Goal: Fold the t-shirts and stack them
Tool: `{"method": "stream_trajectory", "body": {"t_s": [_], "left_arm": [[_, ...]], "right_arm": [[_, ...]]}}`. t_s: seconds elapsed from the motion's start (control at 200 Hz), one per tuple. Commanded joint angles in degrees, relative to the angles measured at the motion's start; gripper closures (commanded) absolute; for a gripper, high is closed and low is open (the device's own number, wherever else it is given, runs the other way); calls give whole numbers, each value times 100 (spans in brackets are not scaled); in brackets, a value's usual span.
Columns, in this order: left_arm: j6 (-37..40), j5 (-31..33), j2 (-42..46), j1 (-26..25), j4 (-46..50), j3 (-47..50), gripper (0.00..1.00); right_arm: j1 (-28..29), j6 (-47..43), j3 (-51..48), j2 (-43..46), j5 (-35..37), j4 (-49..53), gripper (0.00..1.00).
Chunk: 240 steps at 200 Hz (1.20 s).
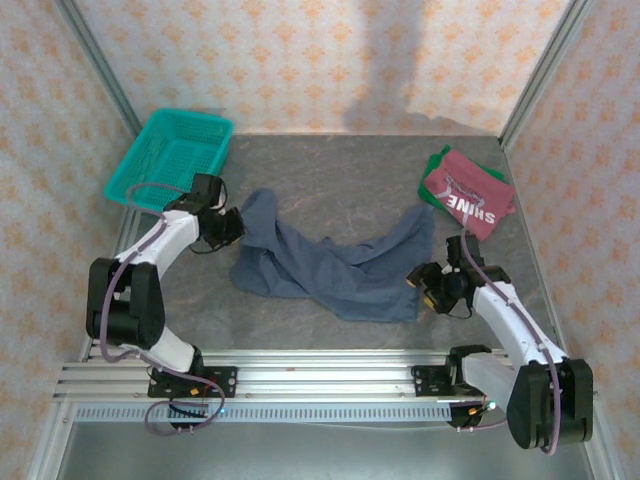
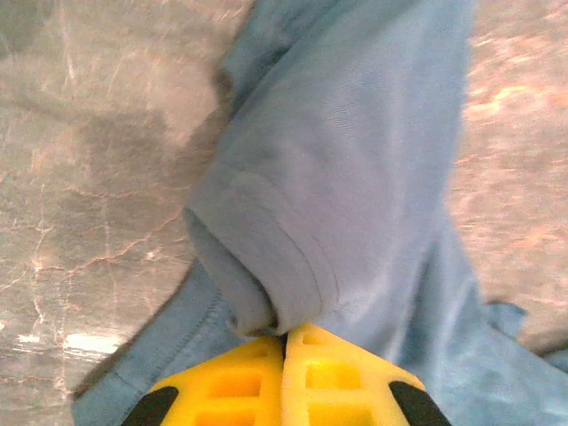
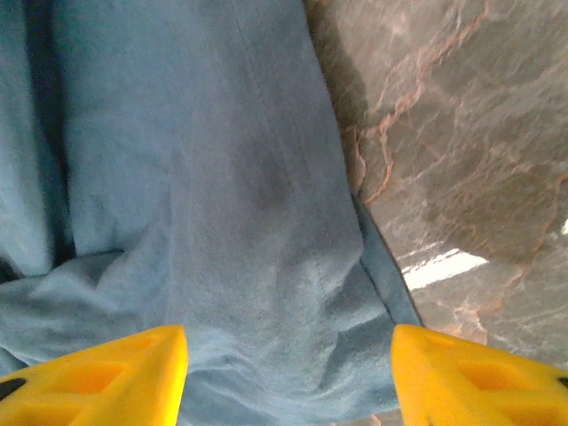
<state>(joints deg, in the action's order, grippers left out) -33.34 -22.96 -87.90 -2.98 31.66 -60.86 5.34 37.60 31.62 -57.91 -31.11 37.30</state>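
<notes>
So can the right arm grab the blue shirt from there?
Probably yes. The right gripper is open and sits just over the edge of the blue shirt, and nothing lies between them to block it.

You see the top view from high above and behind the arm bases (image 1: pixel 190 380), looking down toward 12 o'clock across the whole worktop (image 1: pixel 330 165). Your left wrist view looks down from very close onto the slate-blue t-shirt (image 2: pixel 355 177), with the left gripper (image 2: pixel 284 337) at 6 o'clock. Your right wrist view is equally close, with the right gripper (image 3: pixel 288 342) tips at 5 and 7 o'clock. All three views share that shirt and the marbled worktop.
</notes>
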Motion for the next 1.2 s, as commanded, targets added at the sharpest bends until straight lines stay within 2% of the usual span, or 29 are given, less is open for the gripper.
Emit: {"method": "stream_trajectory", "body": {"t_s": [0.0, 0.085, 0.165, 0.43, 0.48, 0.54, 0.635, 0.691, 0.746, 0.926, 1.196], "left_arm": [[92, -171, 372, 8, 421, -263, 100], [92, -161, 597, 8, 531, -328, 100], [52, -170, 770, 11, 561, -350, 100], [20, -221, 1081, 8, 595, -469, 100], [18, -250, 1133, 8, 605, -494, 100], [-3, -302, 1219, 13, 604, -514, 100], [2, -314, 1365, 8, 671, -566, 100], [50, -284, 1456, 13, 764, -631, 100], [89, -241, 1570, 13, 874, -702, 100], [75, -244, 1883, 8, 1027, -787, 100], [19, -368, 2178, 0, 1180, -1061, 100]], "right_arm": [[102, -39, -33, 29, -237, 299, 43], [211, -171, -41, 41, -306, 725, 48], [418, -186, -79, 39, -253, 854, 49], [979, 214, -183, -753, 185, -256, 42], [990, 214, -127, -1027, 421, -359, 48], [995, 240, -103, -1332, 752, -584, 60], [994, 278, 108, -1677, 924, -719, 83], [994, 248, 314, -1650, 1032, -528, 94], [994, 227, 494, -1389, 1110, -268, 100], [995, -100, 1109, -710, 1018, 1104, 100], [995, -146, 1876, 19, 678, 2457, 100]]}}
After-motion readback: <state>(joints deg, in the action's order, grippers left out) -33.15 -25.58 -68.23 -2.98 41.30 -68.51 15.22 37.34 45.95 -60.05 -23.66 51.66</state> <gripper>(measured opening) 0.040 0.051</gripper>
